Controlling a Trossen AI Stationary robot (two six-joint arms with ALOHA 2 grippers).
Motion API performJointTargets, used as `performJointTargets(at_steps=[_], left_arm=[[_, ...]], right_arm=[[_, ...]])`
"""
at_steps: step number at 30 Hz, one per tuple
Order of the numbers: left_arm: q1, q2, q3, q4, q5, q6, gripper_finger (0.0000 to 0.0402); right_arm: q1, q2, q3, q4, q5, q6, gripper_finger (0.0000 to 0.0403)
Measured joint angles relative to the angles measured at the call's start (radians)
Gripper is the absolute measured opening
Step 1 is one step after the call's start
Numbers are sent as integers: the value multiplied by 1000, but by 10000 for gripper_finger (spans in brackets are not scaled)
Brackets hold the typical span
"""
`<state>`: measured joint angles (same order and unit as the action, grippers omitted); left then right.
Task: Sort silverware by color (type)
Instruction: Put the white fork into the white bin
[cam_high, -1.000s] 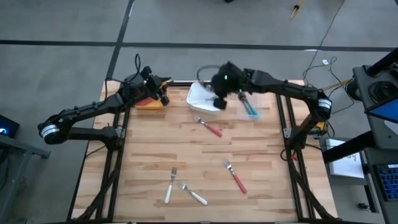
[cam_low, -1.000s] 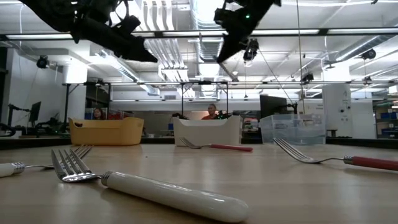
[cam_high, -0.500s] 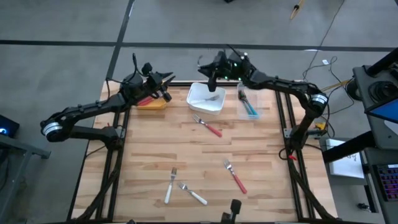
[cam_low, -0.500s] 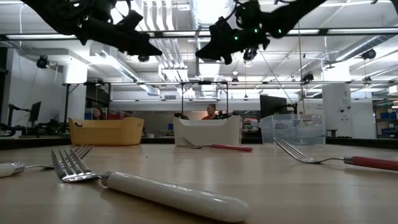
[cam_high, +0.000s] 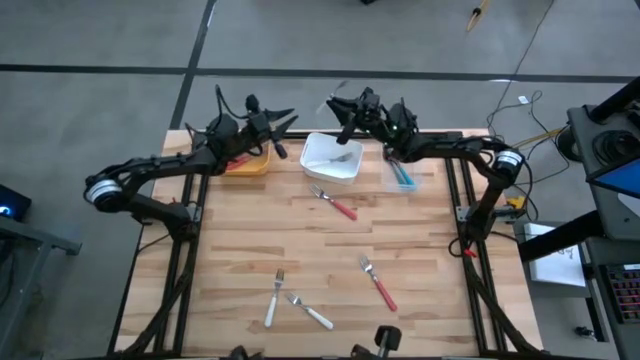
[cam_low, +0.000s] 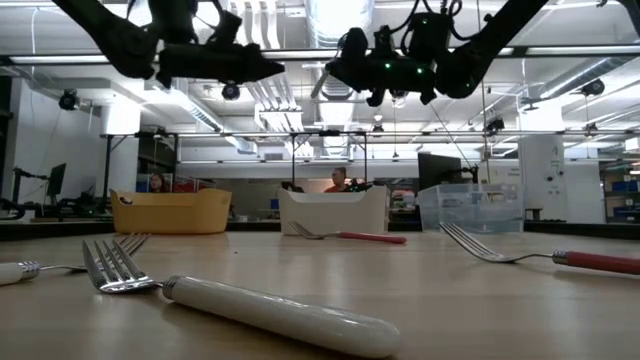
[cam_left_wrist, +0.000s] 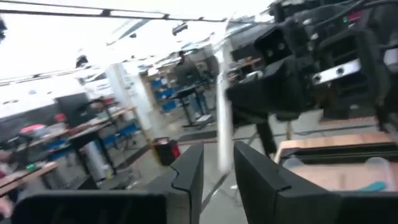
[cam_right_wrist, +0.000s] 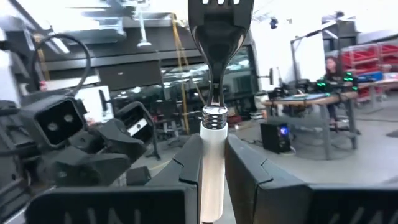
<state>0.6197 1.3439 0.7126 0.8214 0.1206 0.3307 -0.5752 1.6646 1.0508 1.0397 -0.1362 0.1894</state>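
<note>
My right gripper (cam_high: 343, 107) hangs high over the table's far edge, just beyond the white bin (cam_high: 330, 160), shut on a white-handled fork (cam_right_wrist: 214, 74). My left gripper (cam_high: 277, 124) is also up in the air, beside the orange bin (cam_high: 245, 163), pointing about level at the right gripper; its fingers (cam_left_wrist: 186, 180) stand a little apart with nothing held. On the table lie two red-handled forks (cam_high: 336, 203) (cam_high: 379, 286) and two white-handled forks (cam_high: 272, 300) (cam_high: 311, 314). Teal-handled forks (cam_high: 402, 176) lie in the clear bin (cam_high: 410, 182). My right gripper pinches the fork's white handle (cam_right_wrist: 210, 165) between its two fingers, close behind the metal collar. The fork stands crosswise to the fingers, its silver head (cam_right_wrist: 221, 22) sticking up above them. It stands about upright, head up, and is lifted clear.
The three bins stand in a row along the far edge: orange, white, clear. Something red (cam_high: 236, 161) lies in the orange bin. The middle and near parts of the wooden table (cam_high: 430, 260) hold only the loose forks. People (cam_low: 338, 180) are in the room behind.
My right gripper has tipped up from pointing down over the white bin to about level, swinging toward the far edge and left with the fork still held. My left gripper has tipped up as well and moved from over the orange bin toward the right.
</note>
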Motion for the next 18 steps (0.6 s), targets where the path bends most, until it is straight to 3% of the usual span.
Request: performJointTargets(at_steps=[10, 18], left_arm=[[-1, 208, 150, 6, 52, -7, 161], [-1, 307, 227, 9, 54, -11, 166]], right_arm=[[47, 3, -21, -3, 95, -32, 34], [54, 21, -17, -5, 111, -24, 34]])
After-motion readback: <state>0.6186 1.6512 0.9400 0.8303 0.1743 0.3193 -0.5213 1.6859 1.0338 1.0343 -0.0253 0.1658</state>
